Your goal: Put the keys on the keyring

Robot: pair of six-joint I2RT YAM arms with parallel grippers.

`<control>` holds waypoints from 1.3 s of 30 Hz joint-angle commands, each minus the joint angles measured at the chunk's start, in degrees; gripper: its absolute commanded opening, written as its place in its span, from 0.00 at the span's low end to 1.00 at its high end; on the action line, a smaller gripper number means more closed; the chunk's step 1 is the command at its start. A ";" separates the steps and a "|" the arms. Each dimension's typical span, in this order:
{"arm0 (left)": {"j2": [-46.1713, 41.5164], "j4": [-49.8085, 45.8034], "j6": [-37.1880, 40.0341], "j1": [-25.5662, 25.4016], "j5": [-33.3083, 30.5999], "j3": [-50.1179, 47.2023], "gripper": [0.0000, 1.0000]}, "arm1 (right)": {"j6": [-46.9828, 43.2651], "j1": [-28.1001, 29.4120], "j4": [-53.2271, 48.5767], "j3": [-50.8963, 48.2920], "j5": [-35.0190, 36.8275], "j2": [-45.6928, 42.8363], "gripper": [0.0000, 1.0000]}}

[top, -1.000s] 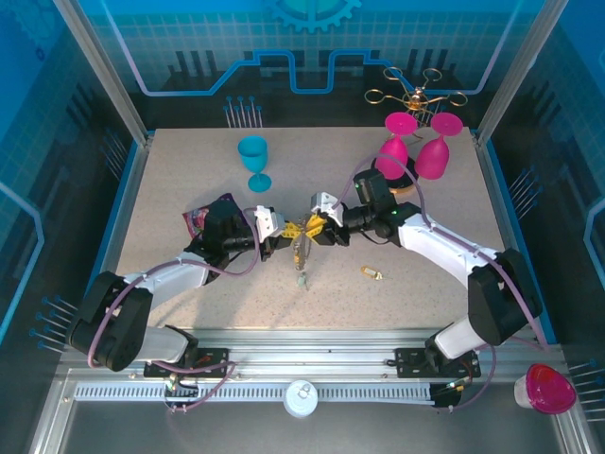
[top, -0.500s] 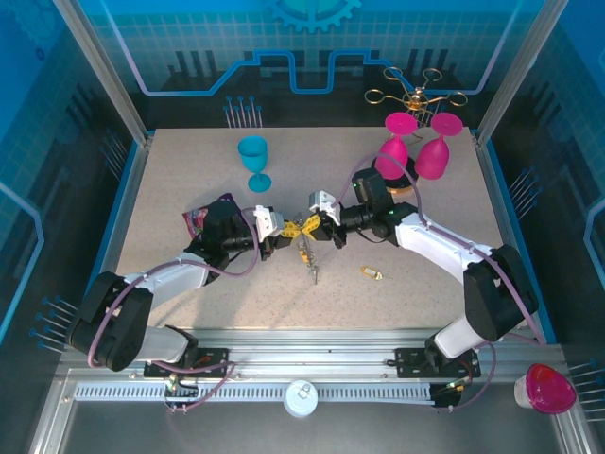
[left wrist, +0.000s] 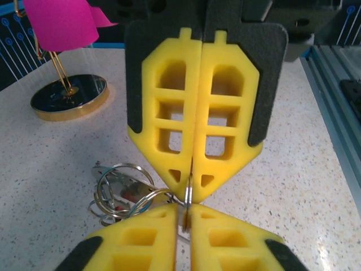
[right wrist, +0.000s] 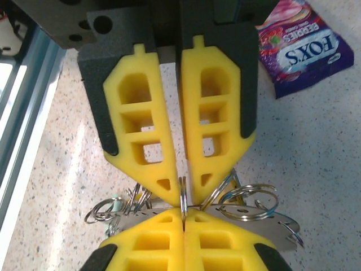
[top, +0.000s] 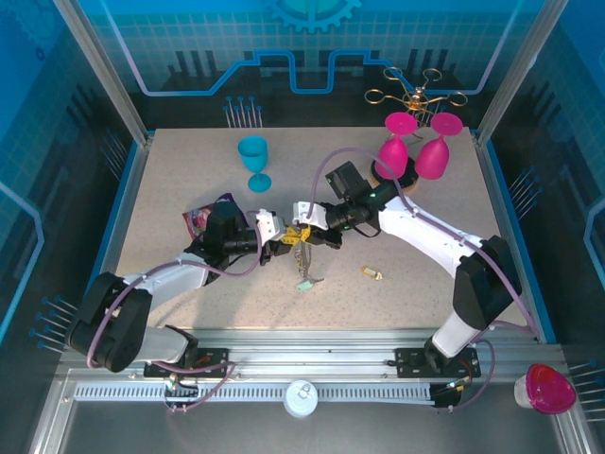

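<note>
Progress looks partial. Your left gripper [left wrist: 184,214] and right gripper [right wrist: 183,217] are tip to tip, the left slightly open and the right pinched closed, on the thin silver metal keyring [left wrist: 188,195], with its edge caught between both pairs of yellow foam fingers [right wrist: 152,237]. Several small flat metal keys [top: 302,267] dangle below the fingertips and look threaded on. One small brass key [top: 371,273] lies on the speckled table [top: 189,189], apart from the right fingers and yet to be added.

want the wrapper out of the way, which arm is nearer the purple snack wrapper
Left. The left gripper reaches out from right beside the snack wrapper; the right gripper meets it at the keyring from the far side.
</note>
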 commanded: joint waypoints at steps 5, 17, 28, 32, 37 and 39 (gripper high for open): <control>-2.15 1.29 2.35 -0.41 0.67 1.96 0.00 | -0.16 0.65 -2.25 0.13 -2.19 -2.53 0.14; -2.19 12.18 -3.08 -0.39 4.98 -0.91 0.00 | 13.84 -5.97 30.36 -20.62 -16.61 -12.10 0.27; -1.69 14.44 -4.62 -0.44 7.50 -1.22 0.00 | 15.82 -6.10 36.47 -23.70 -18.02 -13.83 0.22; -1.40 14.67 -4.91 -0.45 7.97 -1.12 0.00 | 15.62 -6.02 36.73 -23.86 -18.41 -13.95 0.15; -1.25 14.46 -4.86 -0.43 8.23 -1.05 0.00 | 15.52 -5.98 36.56 -23.34 -18.84 -13.69 0.09; -1.22 14.10 -4.98 -0.41 8.16 -0.79 0.00 | 15.28 -5.98 36.00 -22.85 -18.56 -13.62 0.01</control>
